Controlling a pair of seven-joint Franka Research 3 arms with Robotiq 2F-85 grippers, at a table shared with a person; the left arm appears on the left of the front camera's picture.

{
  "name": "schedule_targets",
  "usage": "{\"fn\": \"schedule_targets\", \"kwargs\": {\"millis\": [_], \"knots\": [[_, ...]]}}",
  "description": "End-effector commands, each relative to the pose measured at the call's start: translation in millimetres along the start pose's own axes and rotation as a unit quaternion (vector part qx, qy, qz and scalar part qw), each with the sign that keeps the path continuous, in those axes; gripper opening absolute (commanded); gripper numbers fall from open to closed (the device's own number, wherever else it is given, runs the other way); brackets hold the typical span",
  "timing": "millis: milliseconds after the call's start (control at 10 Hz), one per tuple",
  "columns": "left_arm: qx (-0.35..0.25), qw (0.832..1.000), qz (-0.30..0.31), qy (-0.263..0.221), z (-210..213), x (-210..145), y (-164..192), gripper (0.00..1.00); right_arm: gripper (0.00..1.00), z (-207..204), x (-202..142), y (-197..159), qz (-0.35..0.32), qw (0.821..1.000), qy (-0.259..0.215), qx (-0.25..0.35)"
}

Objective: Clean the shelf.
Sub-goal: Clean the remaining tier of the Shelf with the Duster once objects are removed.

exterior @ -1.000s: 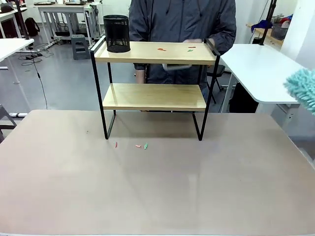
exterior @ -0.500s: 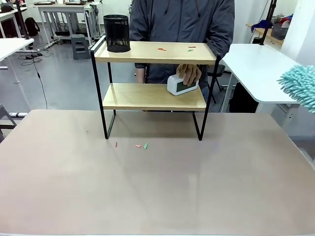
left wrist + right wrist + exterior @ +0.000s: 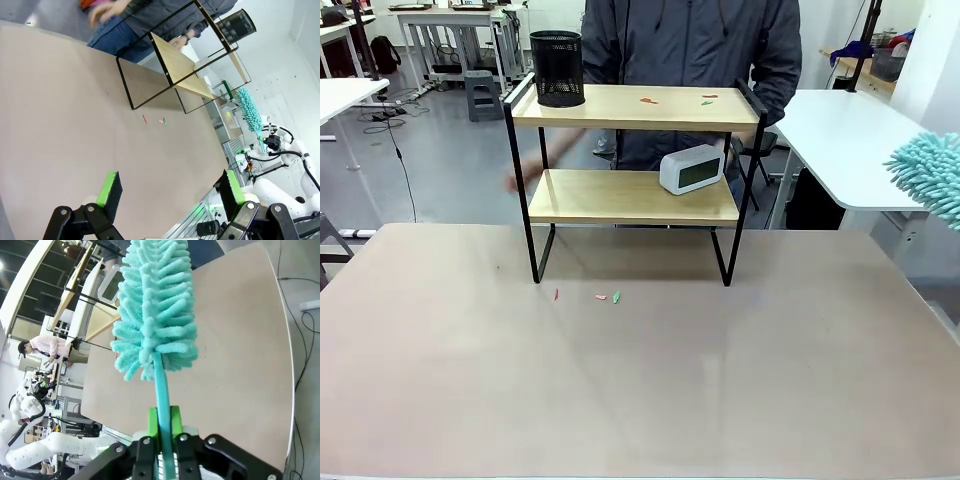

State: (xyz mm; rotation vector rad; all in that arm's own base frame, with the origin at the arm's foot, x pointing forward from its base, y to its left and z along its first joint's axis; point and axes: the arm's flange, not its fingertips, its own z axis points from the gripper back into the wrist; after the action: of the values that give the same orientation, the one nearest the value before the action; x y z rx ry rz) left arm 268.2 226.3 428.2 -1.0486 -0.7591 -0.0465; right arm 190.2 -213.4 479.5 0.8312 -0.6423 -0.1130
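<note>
Teal duster point(image 3: 155, 305) is clamped in my right gripper point(image 3: 163, 427), well right of the shelf point(image 3: 600, 195) at the far side of the table point(image 3: 640, 380). My left gripper point(image 3: 170, 186) stands open, empty. Coloured scraps point(image 3: 649, 99) lie on the top board, so I judge wiping not yet begun.

Black fingers point(image 3: 115, 194) with green pads point(image 3: 232, 186) and silver pivot screws point(image 3: 60, 211) — glossy white, rounded arm links point(image 3: 277, 192) behind.

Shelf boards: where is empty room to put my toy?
On the two-tier wooden shelf with black metal frame, the lower board is bare from its left legs to the white rectangular clock. The top board is free between the black mesh cup and the small red and green scraps; its left end is taken.
</note>
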Motion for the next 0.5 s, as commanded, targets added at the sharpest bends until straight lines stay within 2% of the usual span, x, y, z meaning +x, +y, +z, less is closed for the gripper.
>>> {"fn": "schedule_targets", "kwargs": {"millis": [0,400], "knots": [[-0.007,1.0,-0.009,-0.009,-2.3,0.7,-0.4,1.0,0.12,2.6,-2.4,-3.1,0.0,1.0,0.0,0.003],[-0.007,1.0,-0.009,-0.009,-2.3,0.7,-0.4,1.0,0.12,2.6,-2.4,-3.1,0.0,1.0,0.0,0.003]]}}
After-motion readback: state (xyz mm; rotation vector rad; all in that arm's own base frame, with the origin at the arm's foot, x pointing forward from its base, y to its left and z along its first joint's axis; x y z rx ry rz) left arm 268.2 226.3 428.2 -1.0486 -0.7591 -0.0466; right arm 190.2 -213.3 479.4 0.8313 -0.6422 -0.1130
